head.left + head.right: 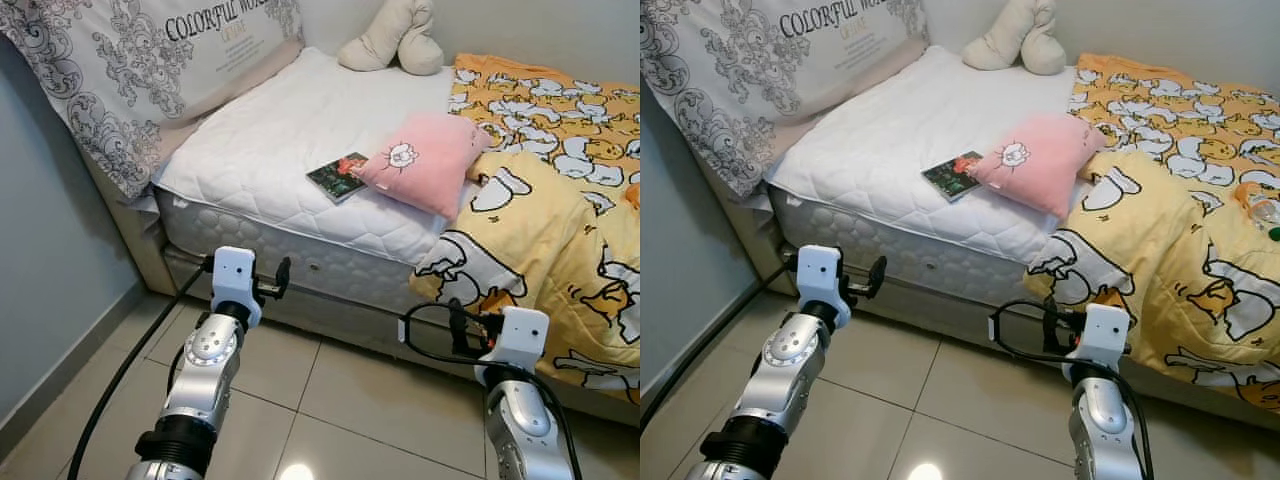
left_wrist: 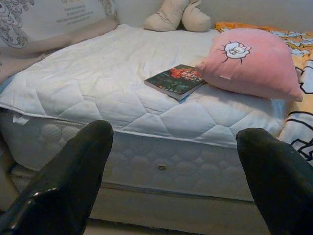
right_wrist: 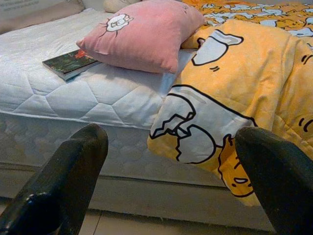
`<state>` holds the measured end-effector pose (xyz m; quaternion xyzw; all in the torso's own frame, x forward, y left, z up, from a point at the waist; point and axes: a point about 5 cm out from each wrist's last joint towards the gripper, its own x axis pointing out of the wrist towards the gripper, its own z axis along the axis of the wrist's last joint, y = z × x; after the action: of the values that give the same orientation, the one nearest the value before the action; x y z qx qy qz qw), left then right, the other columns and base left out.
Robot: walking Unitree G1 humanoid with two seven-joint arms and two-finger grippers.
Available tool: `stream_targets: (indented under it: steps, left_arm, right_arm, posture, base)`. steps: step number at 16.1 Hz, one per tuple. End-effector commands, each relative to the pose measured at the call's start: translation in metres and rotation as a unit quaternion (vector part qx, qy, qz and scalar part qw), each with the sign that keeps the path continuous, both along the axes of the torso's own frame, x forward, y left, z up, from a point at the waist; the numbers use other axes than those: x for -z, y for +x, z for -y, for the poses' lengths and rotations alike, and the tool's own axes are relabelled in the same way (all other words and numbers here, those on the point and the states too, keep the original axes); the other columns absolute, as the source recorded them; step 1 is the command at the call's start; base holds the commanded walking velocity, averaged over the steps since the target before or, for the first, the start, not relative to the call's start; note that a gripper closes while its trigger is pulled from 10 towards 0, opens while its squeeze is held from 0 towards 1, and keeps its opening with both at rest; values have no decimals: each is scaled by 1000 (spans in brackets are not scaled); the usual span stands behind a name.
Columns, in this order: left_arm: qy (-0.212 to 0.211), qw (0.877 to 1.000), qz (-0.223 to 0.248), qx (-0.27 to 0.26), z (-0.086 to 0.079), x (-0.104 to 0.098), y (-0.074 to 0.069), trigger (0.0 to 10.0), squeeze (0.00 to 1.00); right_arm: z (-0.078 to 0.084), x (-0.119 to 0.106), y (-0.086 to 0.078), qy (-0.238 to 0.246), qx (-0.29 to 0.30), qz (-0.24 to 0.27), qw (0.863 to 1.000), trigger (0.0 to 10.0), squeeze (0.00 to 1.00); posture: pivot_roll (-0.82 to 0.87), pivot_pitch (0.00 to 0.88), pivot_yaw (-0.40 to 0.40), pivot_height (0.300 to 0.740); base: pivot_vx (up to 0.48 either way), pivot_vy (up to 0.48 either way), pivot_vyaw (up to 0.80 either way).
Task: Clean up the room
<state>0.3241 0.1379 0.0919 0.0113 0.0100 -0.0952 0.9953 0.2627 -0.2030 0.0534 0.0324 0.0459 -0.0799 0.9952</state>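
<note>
A white mattress (image 1: 255, 150) lies bare at its near corner. On it rests a dark book (image 1: 338, 176), its edge tucked under a pink pillow (image 1: 422, 160). A yellow duck-print blanket (image 1: 560, 230) covers the right side and hangs over the mattress edge. My left gripper (image 1: 272, 281) is held low in front of the bed's side and stands open and empty, pointing toward the book (image 2: 175, 80). My right gripper (image 1: 452, 322), also open and empty, hovers near the hanging blanket (image 3: 230, 98).
A large patterned pillow (image 1: 130, 70) leans at the bed's head, with a beige plush cushion (image 1: 395, 38) against the far wall. A plastic bottle (image 1: 1252, 207) lies on the blanket at right. A grey wall (image 1: 40, 280) stands close on my left. Tiled floor (image 1: 340, 400) lies underfoot.
</note>
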Motion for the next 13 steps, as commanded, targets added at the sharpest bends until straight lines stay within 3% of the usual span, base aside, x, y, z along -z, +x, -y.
stream_targets:
  steps: [1, 4, 6, 9, 13]
  left_arm:
    - [2, 1000, 7, -1, 1, -3, 1, 10000, 0]
    - [2, 1000, 7, -1, 1, -3, 1, 10000, 0]
    - [-8, 999, 13, 39, 19, -4, 0, 10000, 0]
    - [-15, 998, 6, 56, 24, -3, -1, 10000, 0]
    - [-24, 997, 11, 66, 27, -5, 0, 10000, 0]
  right_arm:
    - [0, -3, 1, 0, -1, 4, 1000, 10000, 0]
    - [0, -3, 1, 0, -1, 4, 1000, 10000, 0]
    - [-5, -4, -1, -30, -32, 17, 999, 10000, 0]
    - [-3, -3, -4, -31, -31, 16, 999, 10000, 0]
    - [-3, -3, -3, -32, -28, 18, 999, 10000, 0]
  posture:
    - [186, 0, -1, 740]
    - [186, 0, -1, 740]
    - [167, 0, -12, 740]
    - [163, 0, -9, 740]
    - [158, 0, -3, 740]
  base:
    - [0, 0, 0]
    - [0, 0, 0]
    - [480, 0, 0]
    - [444, 0, 0]
    - [180, 0, 0]
